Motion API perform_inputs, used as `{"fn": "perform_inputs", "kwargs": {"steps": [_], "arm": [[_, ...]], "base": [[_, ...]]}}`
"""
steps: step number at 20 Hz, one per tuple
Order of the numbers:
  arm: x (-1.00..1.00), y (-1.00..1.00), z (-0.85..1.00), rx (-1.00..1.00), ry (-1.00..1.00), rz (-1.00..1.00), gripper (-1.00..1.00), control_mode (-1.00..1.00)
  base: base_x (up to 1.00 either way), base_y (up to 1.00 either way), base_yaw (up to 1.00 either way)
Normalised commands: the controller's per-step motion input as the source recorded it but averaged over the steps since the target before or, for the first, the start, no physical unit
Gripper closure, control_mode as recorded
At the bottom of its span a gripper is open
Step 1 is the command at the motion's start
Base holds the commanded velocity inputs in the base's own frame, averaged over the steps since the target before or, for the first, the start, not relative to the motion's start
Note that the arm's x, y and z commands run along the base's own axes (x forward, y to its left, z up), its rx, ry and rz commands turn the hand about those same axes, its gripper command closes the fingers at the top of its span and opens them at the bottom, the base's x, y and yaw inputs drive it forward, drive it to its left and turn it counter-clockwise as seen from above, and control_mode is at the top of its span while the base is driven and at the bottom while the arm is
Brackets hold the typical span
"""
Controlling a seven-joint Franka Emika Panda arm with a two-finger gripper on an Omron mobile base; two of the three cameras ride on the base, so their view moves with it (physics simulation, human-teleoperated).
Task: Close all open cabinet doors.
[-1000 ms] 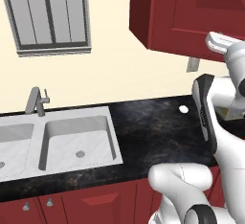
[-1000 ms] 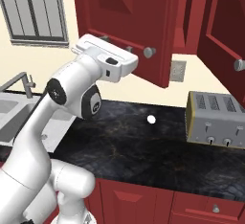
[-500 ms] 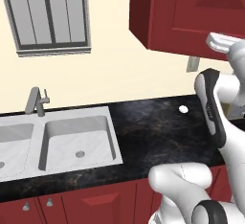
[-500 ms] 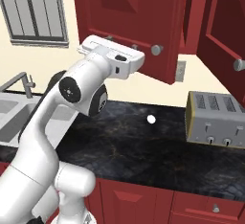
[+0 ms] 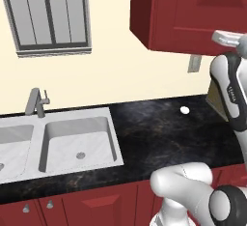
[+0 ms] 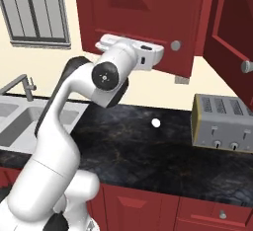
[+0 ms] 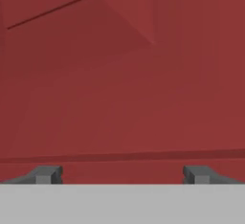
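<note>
At the upper middle of the right base view, the gripper [image 7: 122, 175], jaws apart and empty, faces the open cabinet door [image 6: 148, 18], apparently to push it shut.

Even, bright rendered light, faint shadows; hand view slightly soft.

Tool [image 7: 122, 174] with fingers spread wide, faced close by a red cabinet door [image 6: 148, 22], a second door [image 6: 232, 37] swung out at the right above the toaster [image 6: 223, 128], open black surface [image 6: 148, 151] left below around a small white ball [image 6: 156, 123]
</note>
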Motion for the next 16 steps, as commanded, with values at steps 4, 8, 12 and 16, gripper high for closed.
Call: {"fn": "perform_inputs", "kwargs": {"steps": [4,8,12,16], "arm": [[0.8,-0.1,-0.05,0.0,0.02,0.11,-1.0,-1.0],[0.43,-0.01,-0.04,0.0,0.0,0.05,-1.0,-1.0],[0.53,0.0,-0.01,0.0,0.0,0.06,-1.0,-1.0],[0.55,0.0,0.0,0.0,0.0,0.06,-1.0,-1.0]], "base": [[0.0,0.0,0.0],[0.0,0.0,0.0],[0.0,0.0,0.0],[0.0,0.0,0.0]]}}
